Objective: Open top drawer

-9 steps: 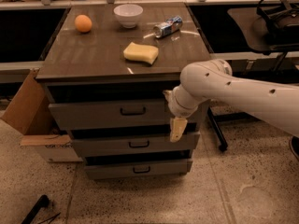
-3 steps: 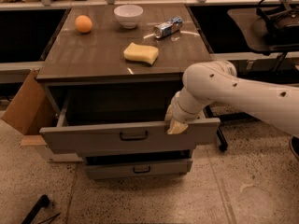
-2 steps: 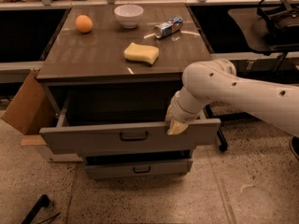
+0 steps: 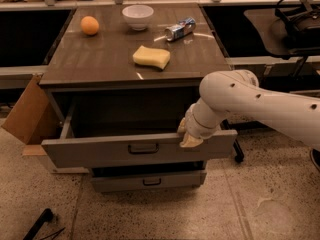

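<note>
Effectively open: top drawer [image 4: 90,154] juts out toward the near side under the table [image 4: 100,59], claw [image 4: 191,138] at its front's upper edge right of the handle [image 4: 143,148], likely hooking the rim to pull; apart or together, can't tell.

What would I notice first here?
A big white robot arm reaches in from the right, its gripper at the top edge of the top drawer, which stands wide open. Up on the cabinet top, a bright orange sits at the back left and a yellow sponge near the middle.
</note>
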`<state>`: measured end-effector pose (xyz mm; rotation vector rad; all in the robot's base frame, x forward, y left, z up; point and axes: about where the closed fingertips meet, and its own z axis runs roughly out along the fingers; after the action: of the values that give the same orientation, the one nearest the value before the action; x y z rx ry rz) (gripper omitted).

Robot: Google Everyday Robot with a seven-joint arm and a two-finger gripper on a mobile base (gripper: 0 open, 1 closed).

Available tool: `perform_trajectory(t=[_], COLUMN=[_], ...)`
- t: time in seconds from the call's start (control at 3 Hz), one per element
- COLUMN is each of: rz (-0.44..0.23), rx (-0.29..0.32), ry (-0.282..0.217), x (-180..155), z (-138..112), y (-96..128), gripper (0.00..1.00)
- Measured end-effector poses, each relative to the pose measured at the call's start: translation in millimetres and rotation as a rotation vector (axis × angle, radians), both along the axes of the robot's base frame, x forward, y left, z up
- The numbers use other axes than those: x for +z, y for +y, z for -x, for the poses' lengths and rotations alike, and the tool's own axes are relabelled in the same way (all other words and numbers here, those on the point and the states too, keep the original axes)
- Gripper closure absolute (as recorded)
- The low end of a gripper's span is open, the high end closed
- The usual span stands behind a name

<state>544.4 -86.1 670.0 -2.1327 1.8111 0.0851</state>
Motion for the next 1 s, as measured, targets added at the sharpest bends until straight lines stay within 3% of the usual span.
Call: perform_trajectory(t=[1.0], rz=[0.001], rx=[0.003], ry=[0.003], x=[-1.5], z=[1.1], y=[1.2], gripper=[0.14])
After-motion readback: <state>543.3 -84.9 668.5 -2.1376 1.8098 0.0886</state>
